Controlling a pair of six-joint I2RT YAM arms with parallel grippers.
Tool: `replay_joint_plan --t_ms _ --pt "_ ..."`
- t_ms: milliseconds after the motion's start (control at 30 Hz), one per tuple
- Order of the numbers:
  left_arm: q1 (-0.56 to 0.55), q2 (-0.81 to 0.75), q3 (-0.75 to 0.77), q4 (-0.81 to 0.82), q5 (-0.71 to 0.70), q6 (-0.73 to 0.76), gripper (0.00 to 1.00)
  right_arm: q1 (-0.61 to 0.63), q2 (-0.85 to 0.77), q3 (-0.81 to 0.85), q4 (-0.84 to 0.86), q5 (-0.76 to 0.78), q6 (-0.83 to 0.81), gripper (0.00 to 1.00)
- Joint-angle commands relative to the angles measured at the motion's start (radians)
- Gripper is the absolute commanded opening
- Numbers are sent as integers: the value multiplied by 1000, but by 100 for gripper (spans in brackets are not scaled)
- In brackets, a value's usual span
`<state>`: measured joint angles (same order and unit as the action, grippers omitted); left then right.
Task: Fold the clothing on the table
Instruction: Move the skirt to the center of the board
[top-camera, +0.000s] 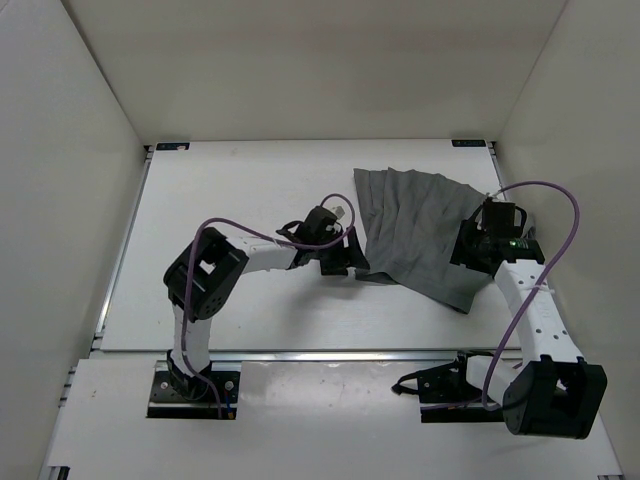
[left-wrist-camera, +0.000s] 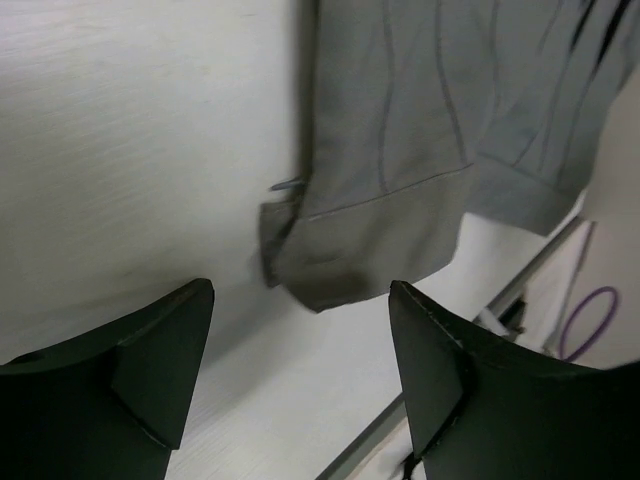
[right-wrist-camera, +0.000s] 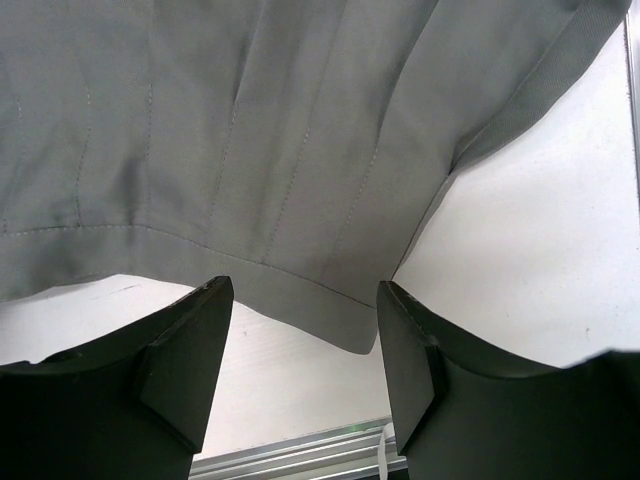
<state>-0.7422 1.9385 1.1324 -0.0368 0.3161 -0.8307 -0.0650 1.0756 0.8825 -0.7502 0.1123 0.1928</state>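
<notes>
We find the clothing (top-camera: 420, 235) lying on the right-hand far part of the counter (top-camera: 230, 200). It is one loose grey sheet set askew to the counter's edges, and its pleats (right-wrist-camera: 240, 130) fan towards the near side. The two arms stand on either side of it, and we judge this is deliberate: a soft, wide piece folds cleanly only when two points on one edge are lifted together. The left jaws sit low at the garment's near left corner (left-wrist-camera: 290, 270). They are spread wide with nothing between them, and the corner lies just ahead, its tip a little curled on itself. The right jaws are also spread and empty, and they are aimed at the stitched hem (right-wrist-camera: 300, 285) on the opposite side, which runs across just beyond their tips. We cannot tell whether either pair touches the cloth yet. Neither has a grip, so we take the fold as not yet begun and the current step as lining up for the pinch. Coming in low suits thin fabric lying flat, since one jaw must slide under the edge. The curled left corner may give up only its top layer.
</notes>
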Motion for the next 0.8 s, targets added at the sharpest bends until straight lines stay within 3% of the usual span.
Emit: replay_joint_plan --t_ms 0,100,133,233,267,300,333,567,767 --pt "-32 22 -9 109 -3 -128 80 11 -17 1 37 -14 19 57" --pt "-63 43 -5 114 -28 -163 75 16 -38 1 35 -20 16 57" --pt "-71 56 13 107 -32 -166 69 5 -43 -4 46 -23 23 57" --pt "-79 83 17 136 -32 -191 43 -5 -62 -17 63 -45 19 57" --pt "-79 85 4 158 -31 -212 30 -6 -65 -16 60 -49 16 57" --pt "-74 82 -17 182 -32 -231 11 -2 -60 -19 66 -49 14 57" --pt "-74 71 -37 214 -37 -234 0 4 -65 -25 61 -57 17 57" --pt "-13 -133 -160 155 -210 -170 0 27 -57 -43 80 -106 2 56" --pt "151 -403 -330 54 -276 -85 0 59 -5 -39 68 -166 -6 57"
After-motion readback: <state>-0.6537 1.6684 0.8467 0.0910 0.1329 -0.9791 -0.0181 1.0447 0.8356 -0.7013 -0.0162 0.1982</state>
